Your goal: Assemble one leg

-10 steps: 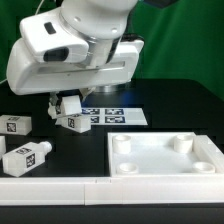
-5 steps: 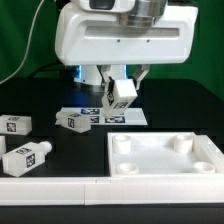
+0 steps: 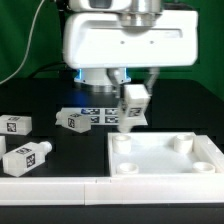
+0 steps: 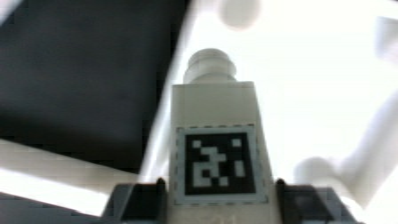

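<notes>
Leg (image 3: pixel 133 106) hangs peg-down in my gripper (image 3: pixel 135 86), its fingers (image 4: pixel 146 203) clamped on the upper end, with one tag facing the wrist camera. I hold it near upright so the peg (image 4: pixel 214 66) can, I judge, drop into the tray-like tabletop's (image 3: pixel 170 162) corner socket (image 3: pixel 125 146), which sits close beneath.

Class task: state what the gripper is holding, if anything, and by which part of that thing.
The gripper holds one leg by the end opposite its peg. The peg end hangs free, pointing downward.
</notes>
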Controlling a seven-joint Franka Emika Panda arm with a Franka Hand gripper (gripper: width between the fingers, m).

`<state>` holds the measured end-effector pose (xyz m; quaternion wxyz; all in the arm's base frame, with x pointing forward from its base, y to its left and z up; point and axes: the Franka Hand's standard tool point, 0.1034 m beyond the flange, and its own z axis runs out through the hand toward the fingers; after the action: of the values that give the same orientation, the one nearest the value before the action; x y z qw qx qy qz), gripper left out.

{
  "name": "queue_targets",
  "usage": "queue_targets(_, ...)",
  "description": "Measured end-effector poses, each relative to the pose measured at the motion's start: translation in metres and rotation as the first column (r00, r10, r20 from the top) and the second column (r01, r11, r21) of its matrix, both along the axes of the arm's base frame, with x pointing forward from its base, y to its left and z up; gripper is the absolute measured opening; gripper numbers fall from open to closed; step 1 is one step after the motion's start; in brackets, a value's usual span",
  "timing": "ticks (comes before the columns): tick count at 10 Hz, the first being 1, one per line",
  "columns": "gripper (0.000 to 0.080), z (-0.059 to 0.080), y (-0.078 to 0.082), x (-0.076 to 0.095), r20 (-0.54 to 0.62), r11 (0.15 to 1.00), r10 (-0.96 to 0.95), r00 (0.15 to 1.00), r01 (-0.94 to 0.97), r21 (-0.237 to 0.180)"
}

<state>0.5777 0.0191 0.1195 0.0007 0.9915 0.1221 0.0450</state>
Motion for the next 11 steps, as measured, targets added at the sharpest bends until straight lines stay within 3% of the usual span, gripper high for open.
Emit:
queue_targets(2, 0.0285, 0.01, 0.032, 0.023, 0.182, 0.998, -0.038, 0.983, 0.028, 0.058)
queue_targets(3, 0.0285, 0.015, 0.038, 0.03, 0.262, 0.999, -0.026, 0.965, 0.012, 0.052)
queue_targets(6, 0.0285, 0.015, 0.016, 0.03, 0.427, 1.0, -0.009, 0.904, 0.011, -0.001)
queue_targets(7, 0.0285, 0.01, 0.017, 0.027, 0.426, 1.0, -0.018, 0.905, 0.018, 0.003)
queue_targets(8, 0.0285, 0.007, 0.031, 0.025, 0.399, 0.999, -0.048, 0.916, 0.037, 0.036)
queue_targets(11, 0.0285, 0.014, 0.07, 0.051, 0.41, 0.992, -0.104, 0.906, 0.064, 0.11)
